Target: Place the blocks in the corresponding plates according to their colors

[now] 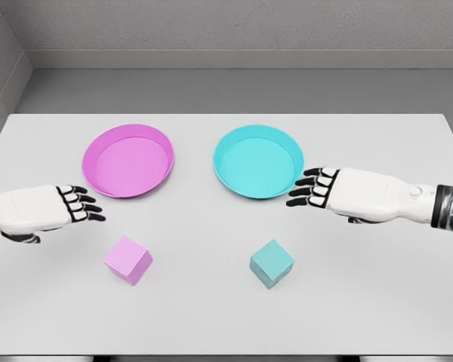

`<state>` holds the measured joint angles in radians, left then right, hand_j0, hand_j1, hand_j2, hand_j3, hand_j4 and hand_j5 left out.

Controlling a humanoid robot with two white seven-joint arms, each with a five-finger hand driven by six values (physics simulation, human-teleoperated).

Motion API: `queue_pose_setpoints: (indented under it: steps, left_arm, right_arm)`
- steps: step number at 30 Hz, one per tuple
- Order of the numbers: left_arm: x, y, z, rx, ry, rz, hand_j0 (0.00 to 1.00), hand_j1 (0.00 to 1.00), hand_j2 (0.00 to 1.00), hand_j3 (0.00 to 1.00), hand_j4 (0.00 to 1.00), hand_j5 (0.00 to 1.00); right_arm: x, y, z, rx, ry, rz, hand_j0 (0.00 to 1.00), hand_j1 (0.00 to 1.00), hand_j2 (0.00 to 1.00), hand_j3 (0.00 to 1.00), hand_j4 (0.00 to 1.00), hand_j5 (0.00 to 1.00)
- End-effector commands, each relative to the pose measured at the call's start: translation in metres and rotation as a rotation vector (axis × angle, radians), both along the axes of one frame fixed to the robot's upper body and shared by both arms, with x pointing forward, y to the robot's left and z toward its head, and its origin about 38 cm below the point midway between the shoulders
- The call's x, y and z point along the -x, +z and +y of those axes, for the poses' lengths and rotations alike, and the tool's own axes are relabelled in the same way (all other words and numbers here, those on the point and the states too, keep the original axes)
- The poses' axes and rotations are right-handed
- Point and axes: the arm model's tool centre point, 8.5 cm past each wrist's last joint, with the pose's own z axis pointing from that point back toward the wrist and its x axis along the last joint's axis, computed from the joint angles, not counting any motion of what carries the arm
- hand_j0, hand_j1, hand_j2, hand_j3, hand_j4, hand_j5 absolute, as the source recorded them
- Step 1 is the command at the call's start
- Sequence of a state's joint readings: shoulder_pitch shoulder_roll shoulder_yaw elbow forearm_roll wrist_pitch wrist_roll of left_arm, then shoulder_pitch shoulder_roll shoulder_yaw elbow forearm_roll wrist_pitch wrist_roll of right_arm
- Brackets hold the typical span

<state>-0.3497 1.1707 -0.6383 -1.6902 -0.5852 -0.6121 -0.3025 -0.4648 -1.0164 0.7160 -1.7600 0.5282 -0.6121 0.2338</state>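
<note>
Nearest the front edge of the white table (211, 317) lie the two blocks, both resting flat on the surface and turned so a corner faces forward. The pink block (127, 259) sits left of the middle, and the teal block (272, 263) sits right of the middle, well apart from it. Neither block touches a hand or a plate.

A little farther back, the left hand (41, 210) comes in from the table's left edge. Its palm faces down, and its dark-tipped fingers (81, 204) are stretched out and relaxed, pointing toward the middle of the table and holding nothing. It hovers beyond and to the left of the pink block, apart from it.

On the opposite side, the right hand (355, 194) reaches in from the right edge, with a black cuff showing at the wrist. Its fingers (311, 191) are likewise extended and loose, gripping nothing, and their tips lie just beside the near right rim of the teal plate; whether they touch it cannot be told.

Farther back, toward the rear half of the table, stand the two plates side by side, close together but apart. The pink plate (98, 143) is on the left, the teal plate (228, 143) on the right. Each plate lies roughly behind the block of its own color.
</note>
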Motion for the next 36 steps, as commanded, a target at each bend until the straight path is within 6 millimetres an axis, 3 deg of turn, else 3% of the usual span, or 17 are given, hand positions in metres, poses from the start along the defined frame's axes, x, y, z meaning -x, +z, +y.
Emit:
queue_pose_setpoints:
  steps: [1,17,25,36]
  left_arm:
    - [0.003,-0.009,-0.009,0.02,-0.017,0.021,1.0,1.0,1.0,1.0,1.0,1.0]
    - [0.009,-0.021,-0.049,0.118,-0.086,0.042,1.0,1.0,1.0,1.0,1.0,1.0]
    - [0.015,-0.026,-0.065,0.143,-0.124,0.055,1.0,1.0,1.0,1.0,1.0,1.0]
    - [0.015,-0.032,-0.072,0.162,-0.127,0.067,1.0,1.0,1.0,1.0,1.0,1.0]
  right_arm:
    - [0.003,-0.011,0.008,0.015,0.022,0.008,1.0,1.0,1.0,1.0,1.0,1.0]
    - [0.021,-0.053,0.038,0.117,0.128,0.019,1.0,1.0,1.0,1.0,1.0,1.0]
    - [0.022,-0.056,0.048,0.108,0.142,0.025,1.0,1.0,1.0,1.0,1.0,1.0]
    - [0.025,-0.061,0.051,0.117,0.153,0.033,1.0,1.0,1.0,1.0,1.0,1.0]
